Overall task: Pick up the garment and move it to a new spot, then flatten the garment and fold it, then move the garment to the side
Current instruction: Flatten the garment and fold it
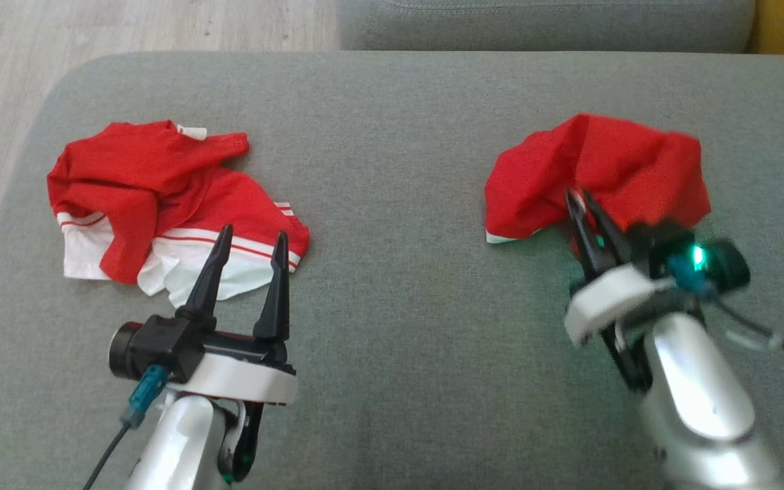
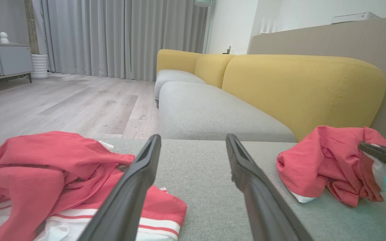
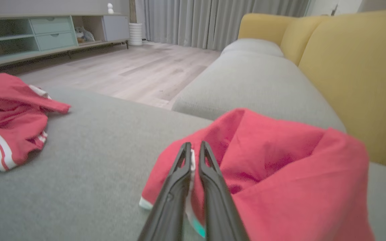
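Red garment (image 1: pixel 610 170) at three o'clock, pinched by right gripper (image 1: pixel 579 197) on a thin edge, could slip free on lifting; left gripper (image 1: pixel 254 233) gapes empty.

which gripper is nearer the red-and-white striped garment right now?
Left. The left gripper stands open, fingertips over the near hem of the striped garment; the right gripper is far across the cushion, shut on the plain red garment.
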Motion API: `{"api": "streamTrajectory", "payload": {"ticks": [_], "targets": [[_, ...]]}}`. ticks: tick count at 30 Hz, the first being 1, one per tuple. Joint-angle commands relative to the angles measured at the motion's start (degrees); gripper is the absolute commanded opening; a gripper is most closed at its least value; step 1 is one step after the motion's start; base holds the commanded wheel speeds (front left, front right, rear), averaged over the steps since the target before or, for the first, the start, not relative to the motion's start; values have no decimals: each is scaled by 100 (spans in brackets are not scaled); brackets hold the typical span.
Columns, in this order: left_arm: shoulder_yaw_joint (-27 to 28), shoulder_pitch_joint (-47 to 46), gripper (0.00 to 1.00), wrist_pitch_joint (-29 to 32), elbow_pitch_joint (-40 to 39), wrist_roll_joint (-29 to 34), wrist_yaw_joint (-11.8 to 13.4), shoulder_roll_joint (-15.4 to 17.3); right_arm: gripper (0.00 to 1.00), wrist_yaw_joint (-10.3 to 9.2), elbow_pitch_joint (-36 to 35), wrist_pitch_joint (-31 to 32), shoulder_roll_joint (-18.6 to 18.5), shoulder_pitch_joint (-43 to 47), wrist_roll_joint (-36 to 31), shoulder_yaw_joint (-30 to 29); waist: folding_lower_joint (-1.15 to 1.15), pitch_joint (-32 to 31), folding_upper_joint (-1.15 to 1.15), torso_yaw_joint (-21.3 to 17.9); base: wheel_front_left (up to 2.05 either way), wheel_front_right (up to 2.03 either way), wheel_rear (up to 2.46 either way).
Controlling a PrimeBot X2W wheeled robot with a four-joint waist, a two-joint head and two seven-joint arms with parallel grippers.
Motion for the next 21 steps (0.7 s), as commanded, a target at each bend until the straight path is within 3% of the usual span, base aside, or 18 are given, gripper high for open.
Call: {"api": "streamTrajectory", "payload": {"ticks": [1, 7, 13, 17, 21], "targets": [[244, -125, 100, -29, -203, 44, -25, 26, 0, -4, -273, 26, -5, -411, 4, 147, 0, -16, 0, 27, 0, 0, 0], [347, -92, 100, -29, -217, 38, -74, -51, 0, -4, -234, 487, -5, -1398, 181, 475, 0, -129, 0, 235, 0, 0, 0], [405, 22, 100, -29, -163, 13, -113, -129, 0, -4, 205, 637, -5, -2837, 1416, 784, 0, -300, 0, 496, 0, 0, 0], [483, 137, 100, -29, -163, 33, -122, -149, 0, -4, 707, 48, -5, -3839, 1893, -140, 0, -393, 0, 539, 0, 0, 0], [644, 255, 100, -29, -216, 76, -102, -145, 0, -4, 1393, -463, -5, -4369, 1589, -1469, 0, -447, 0, 395, 0, 0, 0]]}}
